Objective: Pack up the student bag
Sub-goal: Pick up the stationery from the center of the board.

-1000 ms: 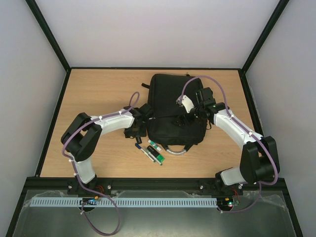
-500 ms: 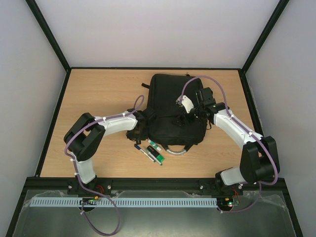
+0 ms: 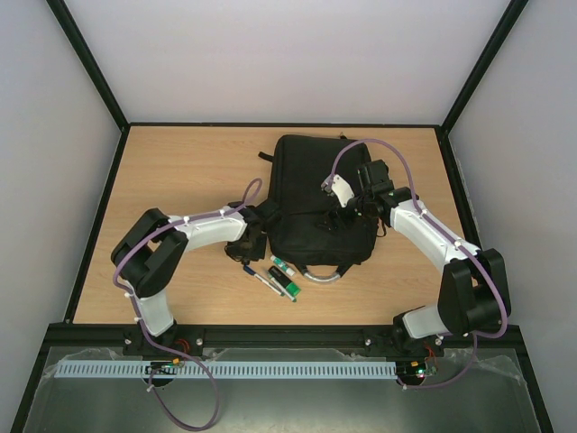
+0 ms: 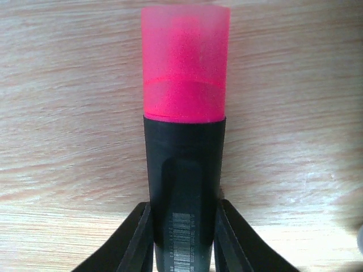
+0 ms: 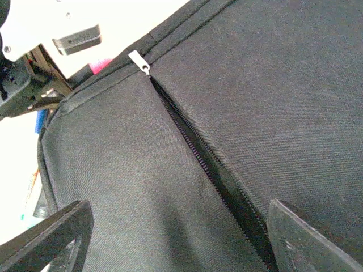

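Left wrist view gives the step away: the left gripper (image 4: 184,229) is pinching a pink highlighter (image 4: 184,141) by its black barrel, 1 finger touching each side. The pink cap points to the top of the frame over the bare wooden table (image 4: 68,85). Whether the highlighter is off the wood cannot be told.

In the top external view the student bag (image 3: 311,180) lies flat in the middle of the frame. This gripper sits just off the bag's lower left corner, with a few loose pens (image 3: 278,278) beside it toward the bottom.

The right gripper (image 5: 181,238) hangs over the bag with its fingers spread wide, 1 on each side of the zip (image 5: 195,150), holding nothing. The zip is parted into a narrow slit running from the zip pull (image 5: 139,58) at upper left to lower right.

To do this well, I would lift the highlighter straight up and line its length up with the slit before pushing it in. The opening looks tight, so the right gripper probably needs to draw 1 lip aside first. Otherwise the cap may catch on the teeth.
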You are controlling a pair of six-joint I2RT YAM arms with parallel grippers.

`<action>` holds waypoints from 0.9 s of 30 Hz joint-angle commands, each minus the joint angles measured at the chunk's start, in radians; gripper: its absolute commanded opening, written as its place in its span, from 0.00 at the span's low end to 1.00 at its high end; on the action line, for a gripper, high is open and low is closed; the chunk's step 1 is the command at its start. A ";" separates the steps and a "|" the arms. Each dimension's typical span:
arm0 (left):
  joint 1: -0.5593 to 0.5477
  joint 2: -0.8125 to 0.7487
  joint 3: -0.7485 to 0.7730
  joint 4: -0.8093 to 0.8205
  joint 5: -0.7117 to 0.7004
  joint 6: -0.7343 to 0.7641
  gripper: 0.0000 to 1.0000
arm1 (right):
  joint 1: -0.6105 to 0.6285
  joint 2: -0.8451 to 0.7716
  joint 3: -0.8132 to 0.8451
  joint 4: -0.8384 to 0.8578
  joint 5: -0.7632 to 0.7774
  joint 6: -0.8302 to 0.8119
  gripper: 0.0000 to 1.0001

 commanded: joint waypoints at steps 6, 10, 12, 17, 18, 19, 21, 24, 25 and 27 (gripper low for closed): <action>0.000 -0.016 -0.011 -0.025 0.018 0.070 0.12 | -0.005 -0.029 0.068 -0.096 0.099 -0.015 0.75; 0.000 -0.088 -0.014 -0.051 -0.030 0.084 0.07 | -0.005 -0.051 0.041 -0.109 0.238 -0.077 0.73; -0.001 -0.132 -0.011 -0.061 -0.035 0.099 0.04 | -0.004 -0.055 0.031 -0.110 0.271 -0.086 0.73; -0.006 -0.256 0.009 -0.065 0.011 0.124 0.03 | -0.003 -0.034 0.041 -0.109 0.349 -0.131 0.72; -0.014 -0.282 0.020 -0.057 0.032 0.133 0.03 | -0.001 -0.025 0.046 -0.106 0.371 -0.146 0.72; -0.023 -0.314 0.024 -0.043 0.055 0.145 0.02 | 0.000 -0.014 0.051 -0.107 0.390 -0.156 0.71; -0.039 -0.372 0.028 0.003 0.110 0.166 0.02 | 0.005 0.007 0.059 -0.102 0.423 -0.177 0.70; -0.046 -0.432 0.026 0.082 0.203 0.182 0.03 | 0.011 0.040 0.064 -0.098 0.449 -0.196 0.68; -0.047 -0.439 0.026 0.109 0.232 0.184 0.02 | 0.013 0.050 0.066 -0.094 0.456 -0.194 0.67; -0.050 -0.433 0.026 0.160 0.295 0.189 0.02 | 0.014 0.069 0.070 -0.072 0.467 -0.182 0.65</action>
